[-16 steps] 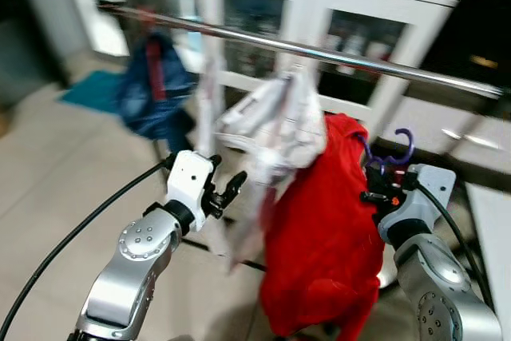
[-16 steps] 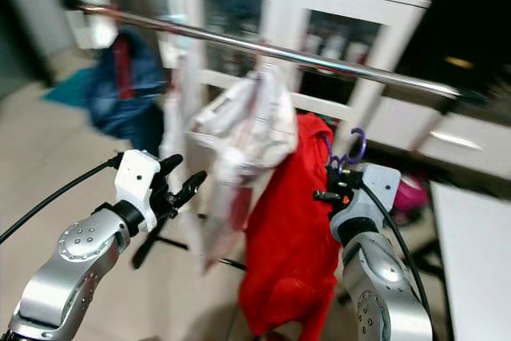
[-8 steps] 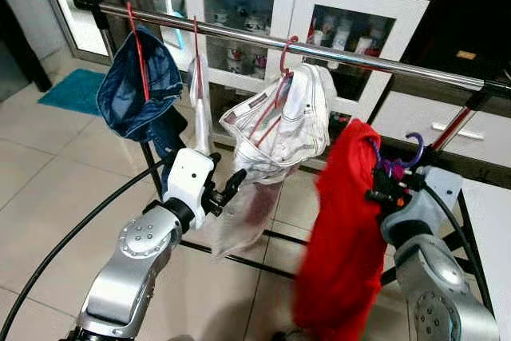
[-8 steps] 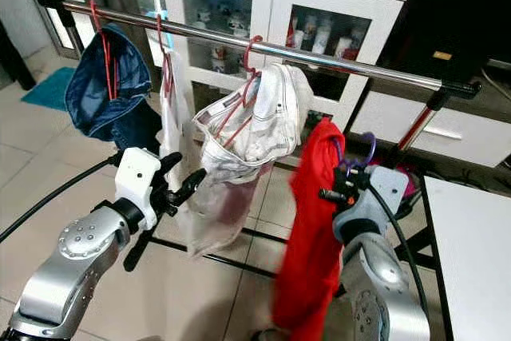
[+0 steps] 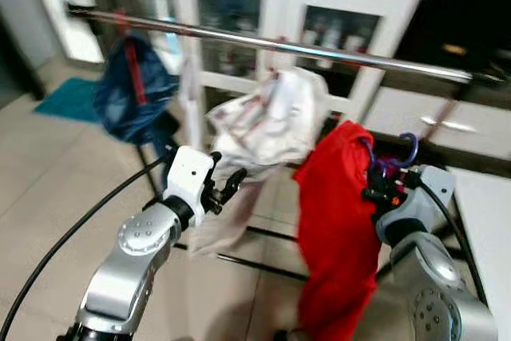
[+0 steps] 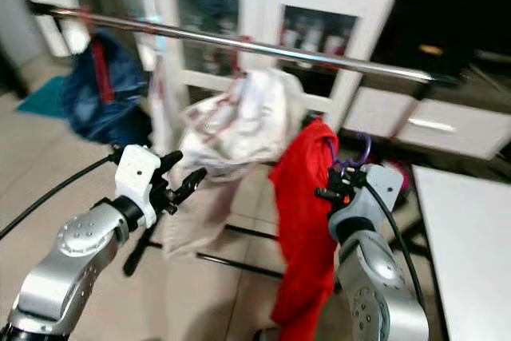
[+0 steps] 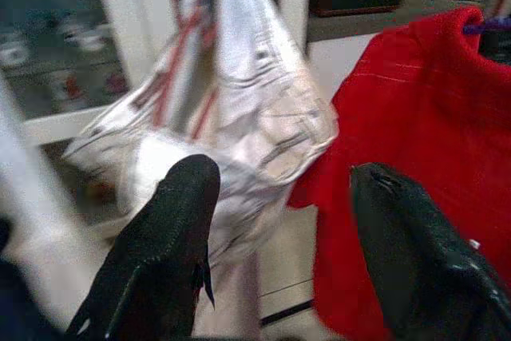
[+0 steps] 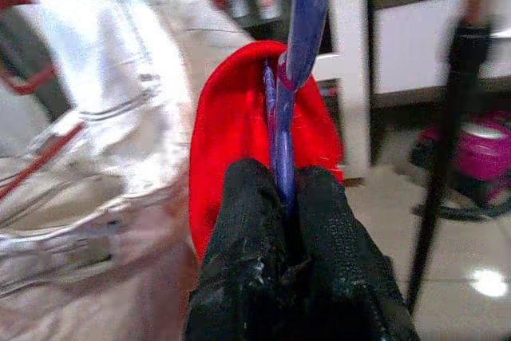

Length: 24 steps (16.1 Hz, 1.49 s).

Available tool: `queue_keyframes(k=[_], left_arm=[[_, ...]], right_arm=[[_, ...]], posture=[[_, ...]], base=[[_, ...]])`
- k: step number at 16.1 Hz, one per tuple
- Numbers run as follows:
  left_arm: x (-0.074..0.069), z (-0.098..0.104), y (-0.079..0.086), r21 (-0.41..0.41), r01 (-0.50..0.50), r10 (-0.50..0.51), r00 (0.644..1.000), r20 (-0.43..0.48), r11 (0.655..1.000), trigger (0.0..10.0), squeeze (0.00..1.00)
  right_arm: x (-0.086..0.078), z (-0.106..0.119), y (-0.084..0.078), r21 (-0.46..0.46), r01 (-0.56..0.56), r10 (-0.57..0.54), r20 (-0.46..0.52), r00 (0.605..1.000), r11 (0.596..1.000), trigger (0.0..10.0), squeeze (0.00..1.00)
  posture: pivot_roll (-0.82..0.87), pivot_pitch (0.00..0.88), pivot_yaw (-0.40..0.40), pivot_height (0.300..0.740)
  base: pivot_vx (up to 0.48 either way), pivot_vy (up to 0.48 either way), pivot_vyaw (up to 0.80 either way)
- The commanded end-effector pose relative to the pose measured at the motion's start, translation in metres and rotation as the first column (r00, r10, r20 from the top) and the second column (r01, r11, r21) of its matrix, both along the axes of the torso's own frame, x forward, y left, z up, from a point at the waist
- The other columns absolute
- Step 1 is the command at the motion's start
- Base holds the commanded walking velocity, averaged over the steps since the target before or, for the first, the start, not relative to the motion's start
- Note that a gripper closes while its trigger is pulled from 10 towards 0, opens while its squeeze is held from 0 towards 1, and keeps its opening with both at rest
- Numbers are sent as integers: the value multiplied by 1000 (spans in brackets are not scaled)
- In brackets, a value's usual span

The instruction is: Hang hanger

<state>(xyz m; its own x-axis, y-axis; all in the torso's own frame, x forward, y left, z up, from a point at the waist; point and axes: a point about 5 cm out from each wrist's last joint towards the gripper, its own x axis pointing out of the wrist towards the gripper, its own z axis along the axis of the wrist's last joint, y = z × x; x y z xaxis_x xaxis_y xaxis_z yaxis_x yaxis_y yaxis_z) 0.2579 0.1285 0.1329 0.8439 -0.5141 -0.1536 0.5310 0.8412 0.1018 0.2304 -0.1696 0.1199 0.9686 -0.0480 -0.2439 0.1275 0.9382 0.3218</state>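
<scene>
My right gripper (image 5: 375, 192) is shut on a purple hanger (image 5: 397, 159) that carries a red garment (image 5: 337, 229); the hook stands up from the fingers, well below the silver rail (image 5: 319, 48). In the right wrist view the black fingers (image 8: 247, 229) pinch the purple hanger (image 8: 297, 53) with the red garment (image 8: 239, 129) behind. My left gripper (image 5: 226, 187) is open and holds nothing, raised in front of a white garment (image 5: 263, 121) that hangs on a red hanger from the rail. The left wrist view looks between its fingertips (image 7: 188, 197) at the white garment (image 7: 231, 125).
A blue garment (image 5: 132, 97) hangs near the rail's left end, a thin pale one (image 5: 190, 93) beside it. Behind the rail stands a white glass-door cabinet (image 5: 295, 21). A white table (image 6: 467, 253) lies at my right. A teal mat (image 5: 68, 100) lies on the tiled floor.
The whole picture has shifted and blurred, so the camera moved. The red garment now hangs about straight down under the hanger. Both grippers keep their hold and pose.
</scene>
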Motion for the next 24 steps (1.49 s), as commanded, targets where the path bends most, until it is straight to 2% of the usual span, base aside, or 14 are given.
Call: queue_keyframes(k=[1, 6, 15, 19, 24], left_arm=[[1, 0, 0, -1, 14, -14, 1000, -13, 1000, 10000, 0], [1, 1, 1, 2, 36, -36, 999, -22, 999, 10000, 0], [-1, 1, 2, 8, 56, -55, 998, -32, 998, 10000, 0], [-1, 1, 2, 8, 64, -63, 997, -39, 998, 10000, 0], [-1, 1, 0, 7, 75, -75, 996, -41, 997, 10000, 0]], right_arm=[[0, 4, 1, 15, 6, -6, 18, 1000, 1000, 10000, 0], [-2, 2, 4, 35, 10, -10, -2, 1000, 999, 10000, 0], [-3, 1, 7, 25, -5, 5, -9, 1000, 1000, 10000, 0], [-4, 1, 14, 16, -66, 67, -18, 998, 998, 10000, 0], [-5, 0, 16, 11, -88, 88, -25, 996, 996, 10000, 0]], posture=[[1, 0, -19, 740], [3, 2, 0, 740], [6, 11, 4, 740], [2, 9, 4, 740], [-1, 9, 8, 740]], base=[[0, 0, -800], [-274, 0, -468], [-310, 0, -93], [-307, 0, 0], [-299, 0, 0]])
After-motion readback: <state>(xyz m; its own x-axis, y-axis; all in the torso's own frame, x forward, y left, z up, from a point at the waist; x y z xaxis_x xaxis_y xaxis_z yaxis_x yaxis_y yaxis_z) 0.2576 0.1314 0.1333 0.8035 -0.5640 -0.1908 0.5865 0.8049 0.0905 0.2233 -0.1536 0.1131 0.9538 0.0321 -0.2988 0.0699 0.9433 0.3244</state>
